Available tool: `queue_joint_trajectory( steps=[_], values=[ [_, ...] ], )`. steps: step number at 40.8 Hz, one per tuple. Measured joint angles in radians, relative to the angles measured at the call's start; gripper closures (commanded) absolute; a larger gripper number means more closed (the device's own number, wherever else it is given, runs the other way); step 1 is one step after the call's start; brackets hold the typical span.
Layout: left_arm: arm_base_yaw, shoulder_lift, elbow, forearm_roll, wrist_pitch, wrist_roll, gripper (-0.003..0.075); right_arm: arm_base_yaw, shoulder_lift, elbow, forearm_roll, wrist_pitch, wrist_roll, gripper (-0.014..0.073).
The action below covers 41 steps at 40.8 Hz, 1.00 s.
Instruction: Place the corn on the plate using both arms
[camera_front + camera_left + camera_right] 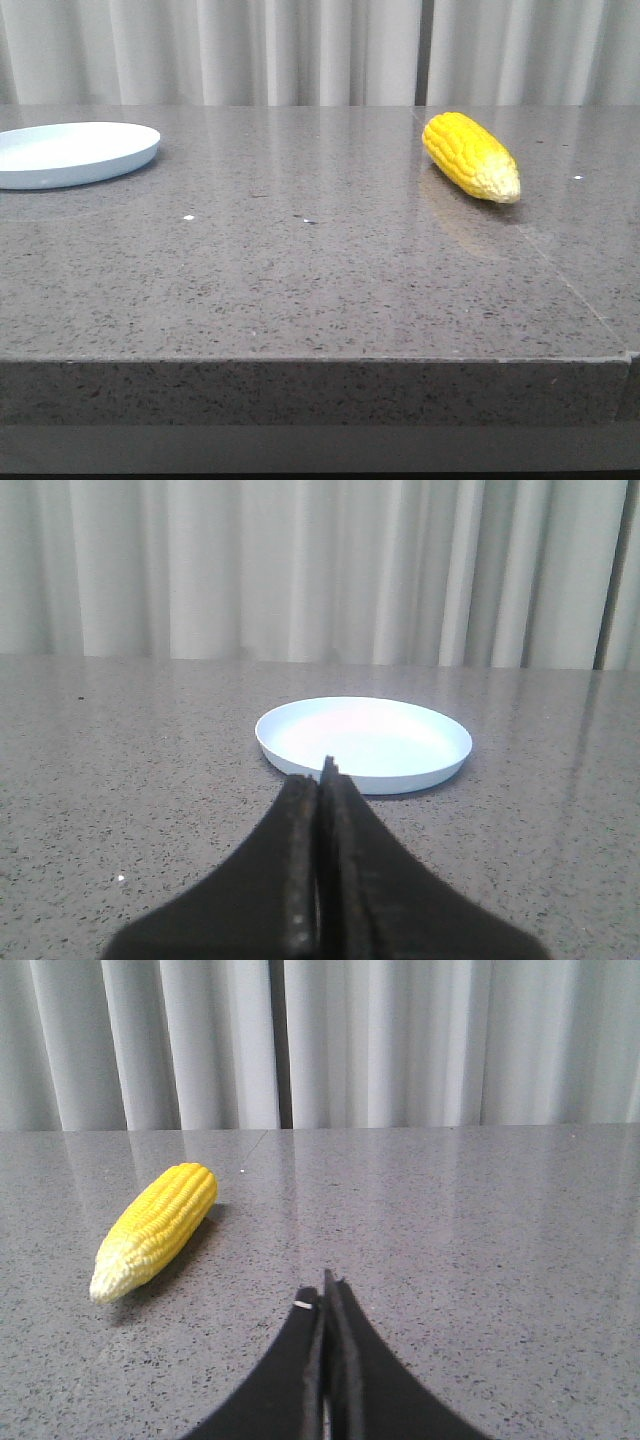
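Overhead-free frontal arrangement: a glossy grey speckled stone table (300,280) backed by pale pleated curtains (300,50) carries the plate (70,153) at far left and the corn (470,157) at far right, well apart. Left end effector (322,780) and right end effector (326,1295) both have fingers pressed together, empty.

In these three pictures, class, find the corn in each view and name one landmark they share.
Front view: the corn lies on the table's right side, far from the plate.
Left wrist view: no corn, only the plate.
Right wrist view: the corn lies left of the right gripper.
Shared landmark: the pleated curtain.
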Motion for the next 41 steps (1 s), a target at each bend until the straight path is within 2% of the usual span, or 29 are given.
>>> queue_joint_trajectory(
  steps=[26, 30, 36, 41],
  values=[
    [0.000, 0.000, 0.000, 0.000, 0.000, 0.000, 0.0741, 0.000, 0.000, 0.000, 0.000, -0.019, 0.000, 0.0680],
    [0.000, 0.000, 0.000, 0.000, -0.036, 0.000, 0.0741, 0.000, 0.000, -0.005, 0.000, -0.019, 0.000, 0.0680],
    [0.000, 0.000, -0.051, 0.004, -0.040, 0.000, 0.0741, 0.000, 0.000, -0.108, 0.002, 0.069, 0.000, 0.0680],
    [0.000, 0.002, -0.181, 0.007, -0.027, 0.000, 0.0741, 0.000, 0.000, -0.259, 0.002, 0.177, 0.000, 0.0680]
  ],
)
